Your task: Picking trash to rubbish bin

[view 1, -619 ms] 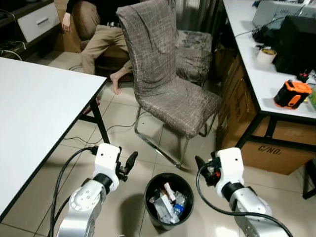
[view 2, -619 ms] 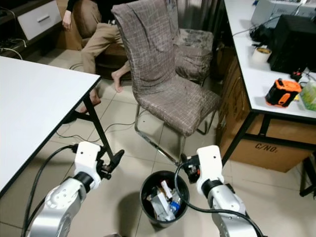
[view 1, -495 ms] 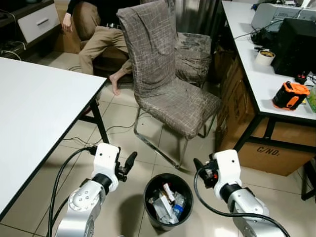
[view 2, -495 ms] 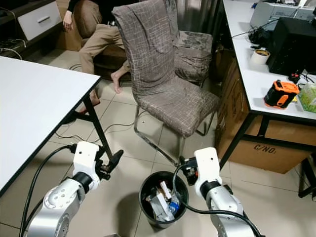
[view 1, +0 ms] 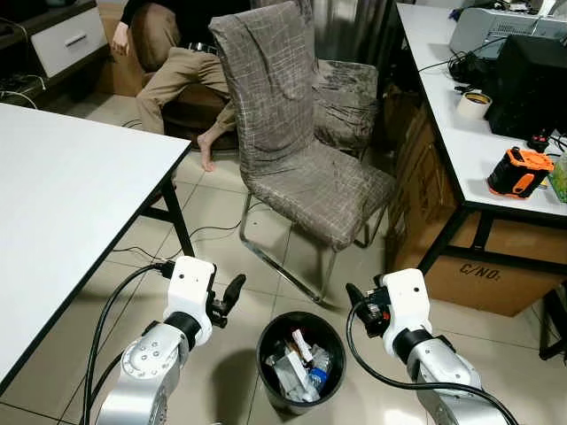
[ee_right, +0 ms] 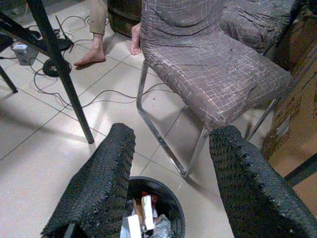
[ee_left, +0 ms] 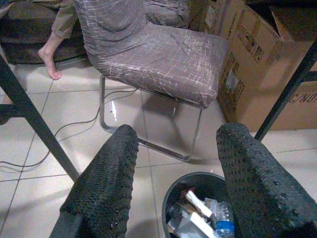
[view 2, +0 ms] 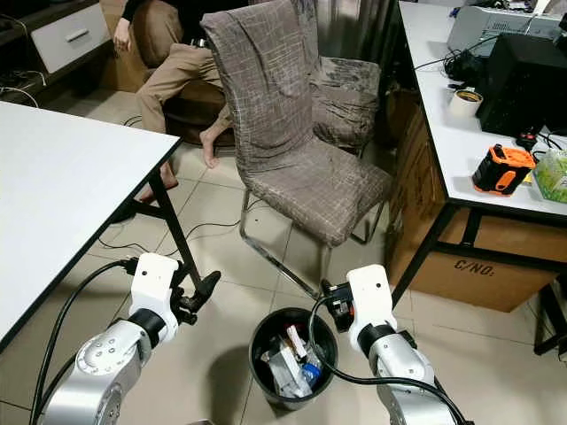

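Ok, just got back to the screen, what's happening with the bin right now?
The robot stands over the black rubbish bin on the tiled floor, which already holds wrappers and a plastic bottle. The left pincer and right pincer hover on either side of it, both open and empty. Just beyond the bin is a fabric-covered chair, and a person sits farther back. A white table is on the robot's left.

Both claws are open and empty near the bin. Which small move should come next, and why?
Probably turn away to look for more trash: the left claw and right claw hold nothing, and the rubbish bin already holds trash.
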`<state>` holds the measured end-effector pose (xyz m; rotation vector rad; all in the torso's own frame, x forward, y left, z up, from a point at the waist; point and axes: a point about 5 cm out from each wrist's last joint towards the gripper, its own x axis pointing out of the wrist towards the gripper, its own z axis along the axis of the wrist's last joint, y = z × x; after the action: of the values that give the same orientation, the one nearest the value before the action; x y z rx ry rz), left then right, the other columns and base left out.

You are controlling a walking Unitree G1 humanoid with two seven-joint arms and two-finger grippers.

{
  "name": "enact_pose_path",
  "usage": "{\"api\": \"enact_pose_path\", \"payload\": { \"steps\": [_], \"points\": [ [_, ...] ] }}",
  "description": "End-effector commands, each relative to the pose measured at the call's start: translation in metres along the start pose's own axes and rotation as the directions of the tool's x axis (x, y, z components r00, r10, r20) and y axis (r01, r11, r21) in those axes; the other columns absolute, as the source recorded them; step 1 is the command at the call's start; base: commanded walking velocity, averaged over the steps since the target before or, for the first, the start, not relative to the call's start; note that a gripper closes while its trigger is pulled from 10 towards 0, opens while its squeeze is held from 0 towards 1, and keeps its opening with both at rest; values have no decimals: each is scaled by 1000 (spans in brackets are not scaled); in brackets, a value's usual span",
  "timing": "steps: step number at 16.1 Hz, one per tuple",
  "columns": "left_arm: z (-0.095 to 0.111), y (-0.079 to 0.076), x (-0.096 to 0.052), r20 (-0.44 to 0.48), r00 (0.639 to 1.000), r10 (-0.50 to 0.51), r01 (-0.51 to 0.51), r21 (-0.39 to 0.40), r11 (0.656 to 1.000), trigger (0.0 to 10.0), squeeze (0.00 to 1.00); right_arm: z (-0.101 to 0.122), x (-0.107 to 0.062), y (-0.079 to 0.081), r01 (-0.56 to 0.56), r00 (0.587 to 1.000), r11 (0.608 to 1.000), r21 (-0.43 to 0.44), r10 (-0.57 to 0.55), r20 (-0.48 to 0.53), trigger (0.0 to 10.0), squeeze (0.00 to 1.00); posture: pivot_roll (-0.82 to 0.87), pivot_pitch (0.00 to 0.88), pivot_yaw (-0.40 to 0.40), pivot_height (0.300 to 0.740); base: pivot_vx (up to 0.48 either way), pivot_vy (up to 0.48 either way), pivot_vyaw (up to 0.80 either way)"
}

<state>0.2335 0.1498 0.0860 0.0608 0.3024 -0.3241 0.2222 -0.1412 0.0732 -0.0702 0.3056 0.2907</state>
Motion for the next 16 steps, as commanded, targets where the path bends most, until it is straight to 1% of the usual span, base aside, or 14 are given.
{"api": "enact_pose_path", "payload": {
  "steps": [1,7,16],
  "points": [
    [3,-1,-1,1,1000,2,-2,12,1000,10000,0,2,0,-2,7,1000,1000,-14,-6,14,10000,0,-39,0,-20,740,-296,0,0],
    [5,-3,2,-6,1000,-6,6,18,1000,10000,0,2,1,-4,15,1000,1000,-18,-15,16,10000,0,-45,0,-14,740,-311,0,0],
    [6,-2,1,-6,1000,-4,4,23,1000,10000,0,3,2,-2,13,1000,1000,-22,-13,22,10000,0,-44,0,-14,740,-315,0,0]
  ]
}}
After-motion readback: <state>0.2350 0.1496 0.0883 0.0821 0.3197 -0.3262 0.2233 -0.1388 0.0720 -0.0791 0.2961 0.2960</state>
